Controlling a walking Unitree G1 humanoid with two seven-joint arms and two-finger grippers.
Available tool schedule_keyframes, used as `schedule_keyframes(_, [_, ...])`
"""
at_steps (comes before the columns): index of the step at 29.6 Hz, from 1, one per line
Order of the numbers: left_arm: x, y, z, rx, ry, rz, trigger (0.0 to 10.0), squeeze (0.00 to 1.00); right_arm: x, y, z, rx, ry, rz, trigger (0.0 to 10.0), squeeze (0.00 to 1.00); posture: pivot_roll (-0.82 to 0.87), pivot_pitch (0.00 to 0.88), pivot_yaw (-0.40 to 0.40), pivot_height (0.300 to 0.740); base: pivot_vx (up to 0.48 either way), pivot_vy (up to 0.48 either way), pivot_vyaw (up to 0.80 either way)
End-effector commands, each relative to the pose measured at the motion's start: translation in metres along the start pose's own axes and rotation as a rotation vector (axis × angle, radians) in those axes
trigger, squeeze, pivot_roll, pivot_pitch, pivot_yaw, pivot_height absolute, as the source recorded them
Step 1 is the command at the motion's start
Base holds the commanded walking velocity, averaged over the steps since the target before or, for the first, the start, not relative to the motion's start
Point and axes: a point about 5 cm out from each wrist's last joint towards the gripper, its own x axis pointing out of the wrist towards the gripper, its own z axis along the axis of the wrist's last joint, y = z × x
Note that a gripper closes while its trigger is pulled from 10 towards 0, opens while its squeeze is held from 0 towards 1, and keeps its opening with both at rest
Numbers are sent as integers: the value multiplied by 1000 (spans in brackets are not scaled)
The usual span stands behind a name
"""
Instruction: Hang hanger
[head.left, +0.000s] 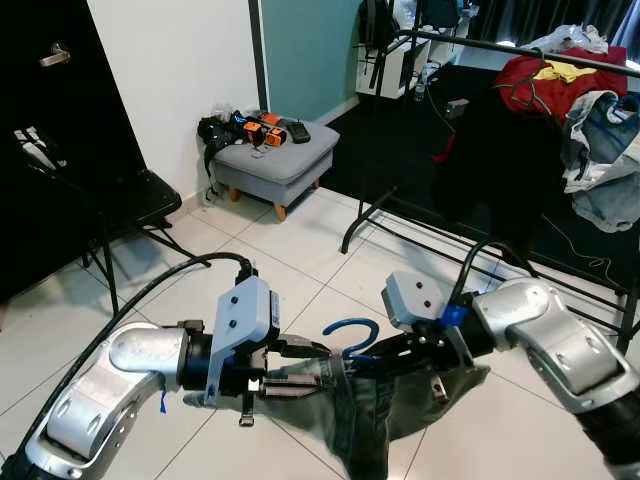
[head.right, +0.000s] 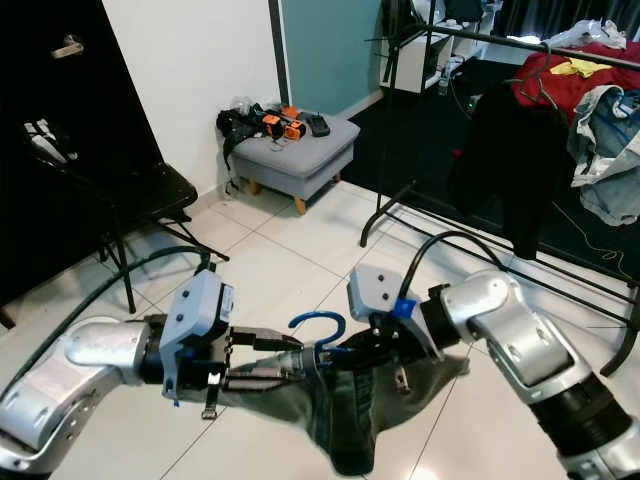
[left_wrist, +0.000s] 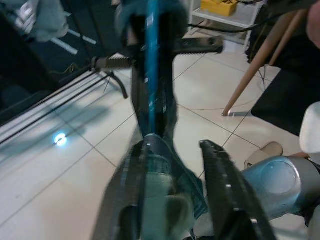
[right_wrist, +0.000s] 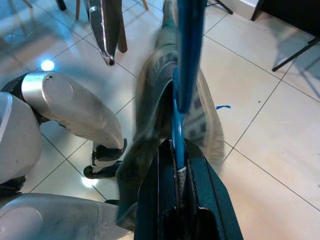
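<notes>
Left gripper (head.left: 300, 366) stands open around the jeans' (head.left: 365, 415) waistband; right gripper (head.left: 385, 352) is clamped on the blue hanger (head.left: 352, 333) carrying them, low and near. The rail (head.left: 520, 48), far right, awaits: hanging not yet done.

Grey footstool (head.left: 275, 158) near black chair (head.left: 120, 205).

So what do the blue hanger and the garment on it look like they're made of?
The blue hanger looks like smooth, glossy plastic or coated wire; which one is unclear. The garment looks like faded grey-green denim, judging by its stiff folds and stitched seams.
</notes>
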Motion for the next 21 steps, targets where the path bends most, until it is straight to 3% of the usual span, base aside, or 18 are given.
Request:
schedule_keyframes(1, [-11, 11, -9, -20, 21, 104, 10000, 1000, 5, -3, -4, 35, -29, -23, 0, 0, -87, 32, 14, 740, 0, 0, 0])
schedule_keyframes(4, [-16, 15, -14, -29, 35, 148, 10000, 1000, 6, -5, -7, 56, -37, -41, 0, 0, -87, 33, 13, 740, 0, 0, 0])
schedule_keyframes(6, [-34, 23, -29, -63, 78, 286, 10000, 1000, 5, -12, -20, 124, -47, -134, 0, 0, -84, 38, 11, 740, 0, 0, 0])
schedule_keyframes(8, [-34, 23, -29, -63, 78, 286, 10000, 1000, 5, -12, -20, 124, -47, -134, 0, 0, -84, 38, 11, 740, 0, 0, 0])
schedule_keyframes(9, [-47, 28, -39, -68, 112, 404, 10000, 1000, 3, -15, -29, 168, -44, -195, 0, 0, -84, 39, 9, 740, 0, 0, 0])
schedule_keyframes(10, [-47, 28, -39, -68, 112, 404, 10000, 1000, 3, -15, -29, 168, -44, -195, 0, 0, -84, 39, 9, 740, 0, 0, 0])
schedule_keyframes(12, [-76, 36, -59, -109, 168, 683, 10000, 1000, -4, -21, -55, 269, 8, -350, 0, 0, -87, 50, 5, 740, 0, 0, 0])
schedule_keyframes(13, [-76, 36, -59, -109, 168, 683, 10000, 1000, -4, -21, -55, 269, 8, -350, 0, 0, -87, 50, 5, 740, 0, 0, 0])
schedule_keyframes(14, [-92, 40, -67, -131, 199, 863, 10000, 1000, -10, -27, -68, 324, 35, -474, 0, 0, -89, 53, 3, 740, 0, 0, 0])
schedule_keyframes(15, [-104, 42, -74, -205, 186, 1034, 10000, 533, -18, -38, -80, 415, 33, -654, 0, 0, -88, 55, 1, 740, 0, 0, 0])
schedule_keyframes(17, [-104, 42, -74, -205, 186, 1034, 10000, 533, -18, -38, -80, 415, 33, -654, 0, 0, -88, 55, 1, 740, 0, 0, 0])
schedule_keyframes(18, [-111, 42, -79, -259, 175, 1137, 10000, 533, -23, -43, -88, 482, 30, -768, 0, 0, -88, 55, 1, 740, 0, 0, 0])
schedule_keyframes(19, [-111, 42, -79, -259, 175, 1137, 10000, 533, -23, -43, -88, 482, 30, -768, 0, 0, -88, 55, 1, 740, 0, 0, 0])
schedule_keyframes(20, [-110, 39, -82, -298, 146, 1195, 10000, 0, -27, -49, -94, 544, -1, -893, 8863, 0, -92, 60, 0, 740, 0, 0, 0])
schedule_keyframes(21, [-110, 39, -82, -298, 146, 1195, 10000, 0, -27, -49, -94, 544, -1, -893, 8863, 0, -92, 60, 0, 740, 0, 0, 0])
